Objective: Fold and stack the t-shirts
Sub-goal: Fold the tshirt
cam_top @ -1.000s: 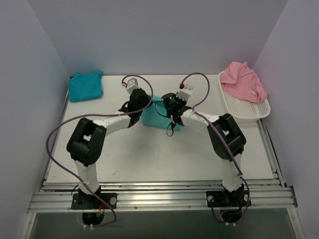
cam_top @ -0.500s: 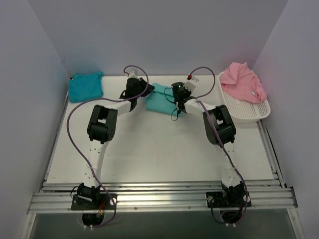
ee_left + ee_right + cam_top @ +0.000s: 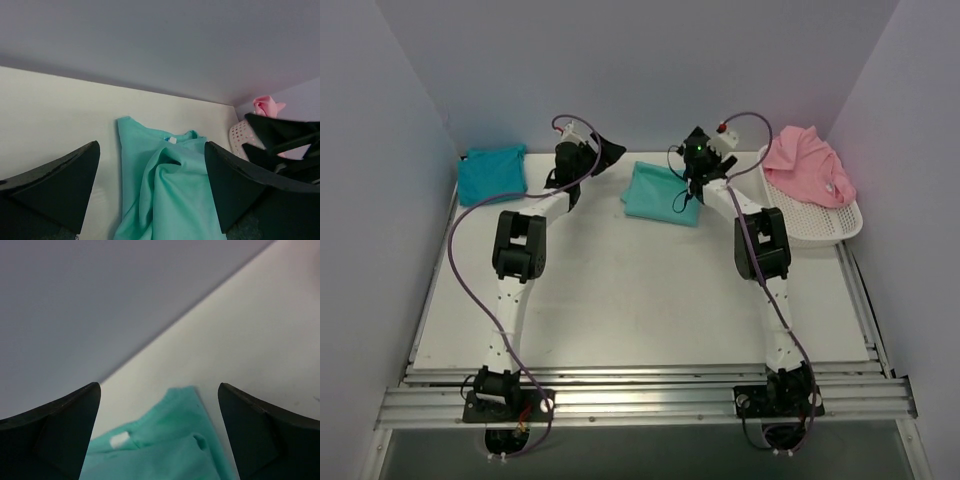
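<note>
L gripper [image 3: 151, 147] and R gripper [image 3: 159, 385]: jaws wide, empty, flanking far edge of sea-green shirt [image 3: 660, 193]. It lies part-folded and rumpled at far centre of table [image 3: 620, 300]. Far-left corner: turquoise shirt [image 3: 492, 172], folded. In basket [image 3: 820, 228]: pink shirt [image 3: 808, 165], crumpled. No stack yet; est. under half done.

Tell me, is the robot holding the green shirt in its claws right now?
No, nothing is held. The left gripper and the right gripper both stand open, and the sea-green t-shirt lies on the table.
</note>
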Robot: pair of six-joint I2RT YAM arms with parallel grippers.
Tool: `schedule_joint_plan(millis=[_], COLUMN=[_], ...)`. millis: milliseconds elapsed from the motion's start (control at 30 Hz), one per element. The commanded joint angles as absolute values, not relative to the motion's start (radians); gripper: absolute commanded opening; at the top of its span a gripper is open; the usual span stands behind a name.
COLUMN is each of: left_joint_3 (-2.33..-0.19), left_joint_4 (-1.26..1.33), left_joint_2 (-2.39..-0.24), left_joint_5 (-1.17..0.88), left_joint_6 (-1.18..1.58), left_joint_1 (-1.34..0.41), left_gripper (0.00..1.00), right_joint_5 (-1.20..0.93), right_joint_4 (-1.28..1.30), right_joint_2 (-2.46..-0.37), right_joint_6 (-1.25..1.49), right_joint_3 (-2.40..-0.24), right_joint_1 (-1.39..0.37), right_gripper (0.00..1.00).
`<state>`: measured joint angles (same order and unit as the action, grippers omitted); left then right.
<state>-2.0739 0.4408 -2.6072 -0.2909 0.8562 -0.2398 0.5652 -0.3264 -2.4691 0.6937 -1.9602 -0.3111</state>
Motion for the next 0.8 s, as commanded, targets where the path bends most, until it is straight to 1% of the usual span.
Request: schedule_joint_plan(millis=[0,67,100,167,200,233,267,300,333,367,400,467,500,567,767], left_joint_3=[-2.033,-1.988,-1.939,-1.881,-1.847,-1.768,-1.726,-1.683,-1.598,-1.556,-1.517,-1.416,-1.385,-1.295,-1.158], left_joint_4=[0.514,0.526,0.543,0.561,0.584,0.597,0.609,0.636,0.652,0.664,0.684,0.692,0.710,0.724,0.732], left_joint_2=[-2.487,-2.450,-2.412,-2.370,-2.321,-2.295,-2.271,-2.219,-2.195,-2.172,-2.128,-2.086,-2.051,-2.014,-1.908], left_joint_5=[-0.311,-0.304,-0.298,-0.293,-0.284,-0.275,-0.264,-0.255,-0.242,-0.238,-0.232,-0.221,-0.219,-0.212,-0.181], left_joint_6=[0.845,0.844,0.844,0.845,0.845,0.847,0.856,0.861,0.868,0.880,0.885,0.897,0.902,0.908,0.893], left_joint_1=[-0.239,-0.239,-0.239,-0.241,-0.241,-0.241,-0.242,-0.242,-0.242,-0.242,-0.242,-0.244,-0.245,-0.252,-0.273], left_gripper=[0.94,0.94,0.94,0.94,0.94,0.94,0.94,0.94,0.94,0.94,0.94,0.94,0.94,0.94,0.94], right_joint_5=[0.655,0.670,0.679,0.680,0.663,0.637,0.582,0.548,0.519,0.461,0.419,0.358,0.330,0.290,0.135], right_joint_4=[-0.382,-0.403,-0.411,-0.436,-0.446,-0.480,-0.500,-0.521,-0.547,-0.545,-0.538,-0.480,-0.462,-0.430,-0.391], right_joint_2=[-2.416,-2.389,-2.341,-2.278,-2.205,-2.162,-2.125,-2.056,-2.031,-2.004,-2.002,-2.011,-2.032,-2.075,-2.210], right_joint_6=[0.596,0.563,0.536,0.523,0.523,0.526,0.534,0.538,0.554,0.566,0.580,0.621,0.630,0.638,0.663], right_joint_3=[-2.114,-2.143,-2.137,-2.065,-2.024,-1.973,-1.863,-1.809,-1.765,-1.708,-1.697,-1.695,-1.701,-1.710,-1.789], right_joint_1=[-0.314,-0.319,-0.324,-0.337,-0.342,-0.350,-0.363,-0.371,-0.379,-0.390,-0.390,-0.390,-0.393,-0.393,-0.379], right_gripper=[1.00,1.00,1.00,1.00,1.00,0.99,0.98,0.88,0.81,0.74,0.46,0.10,0.00,0.00,0.00])
